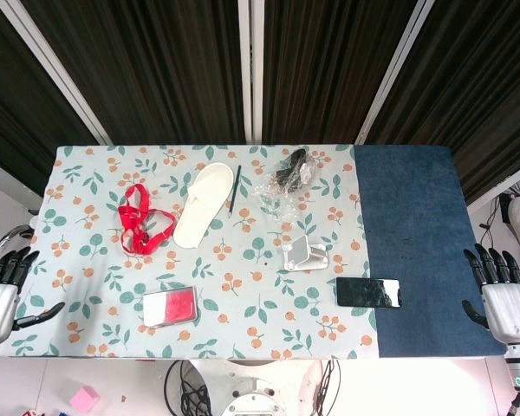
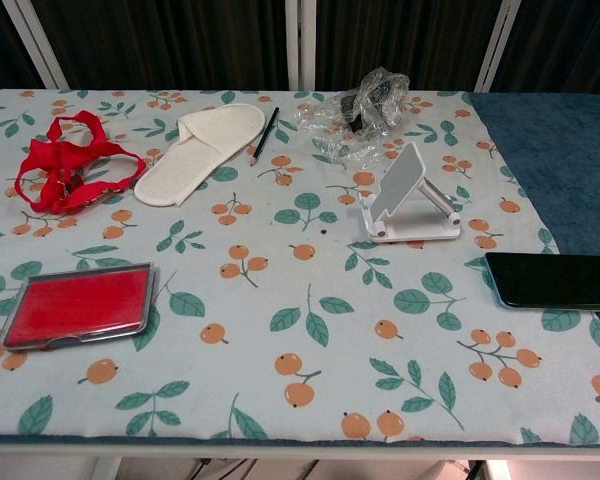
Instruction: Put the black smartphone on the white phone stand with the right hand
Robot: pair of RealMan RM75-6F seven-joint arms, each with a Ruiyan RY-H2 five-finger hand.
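Observation:
The black smartphone [image 1: 368,292] [image 2: 555,281] lies flat near the table's front, across the seam between the floral cloth and the blue cloth. The white phone stand [image 1: 304,255] [image 2: 408,195] sits upright on the floral cloth, just left of and behind the phone. My right hand [image 1: 504,295] hangs open off the table's right edge, well to the right of the phone, holding nothing. My left hand [image 1: 4,290] is open off the left edge. The chest view shows neither hand.
A red case [image 1: 169,306] [image 2: 76,304] lies front left. A red strap [image 1: 141,220] [image 2: 66,160], a white slipper [image 1: 202,204] [image 2: 200,150], a pencil [image 1: 234,190] [image 2: 264,135] and a crumpled plastic bag [image 1: 287,178] [image 2: 365,107] lie further back. The blue cloth [image 1: 412,217] covers the right side.

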